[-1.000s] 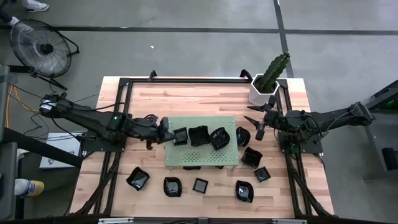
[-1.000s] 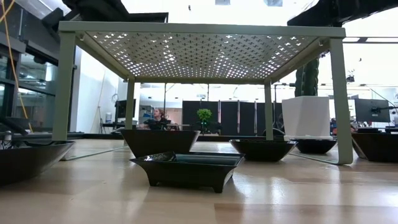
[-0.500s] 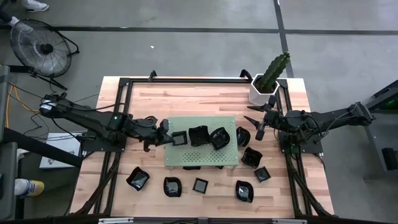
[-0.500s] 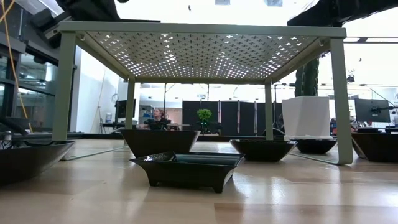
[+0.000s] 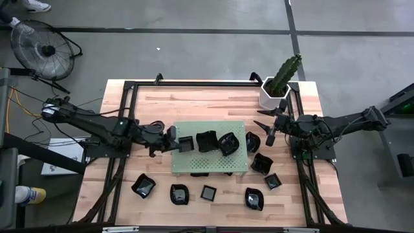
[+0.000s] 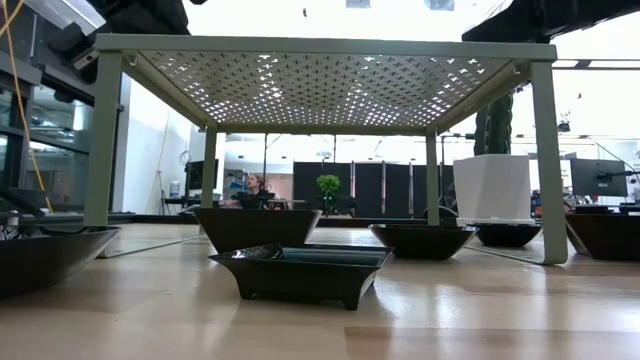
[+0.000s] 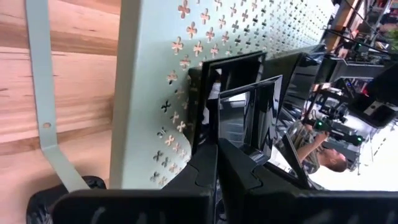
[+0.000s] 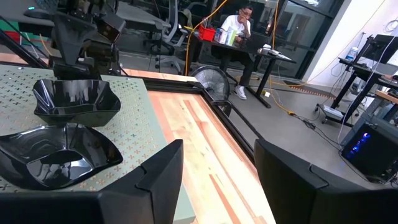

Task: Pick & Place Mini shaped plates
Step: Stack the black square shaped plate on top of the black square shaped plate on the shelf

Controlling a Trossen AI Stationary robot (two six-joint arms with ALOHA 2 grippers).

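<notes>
1. Nearest the front edge of the table, four mini shaped plates (image 5: 208, 192) lie in a loose row on the bare wood, untouched.
2. Behind them stands the green perforated board (image 5: 208, 164), a raised shelf on legs; more black dishes sit beneath it and to its right.
3. On the board's top, the left gripper (image 5: 178, 143) sits at the left edge, fingers nearly closed, pinching the rim of a square plate (image 5: 187, 144) that rests beside two others (image 5: 217, 142).
4. Risk, as I judge it: the glossy rim could slip or drag on release, nudging a neighbour or tipping off the edge.
5. Farther right, the right gripper (image 5: 270, 123) waits near the plant pot (image 5: 273, 92), partly open, holding nothing.
</notes>
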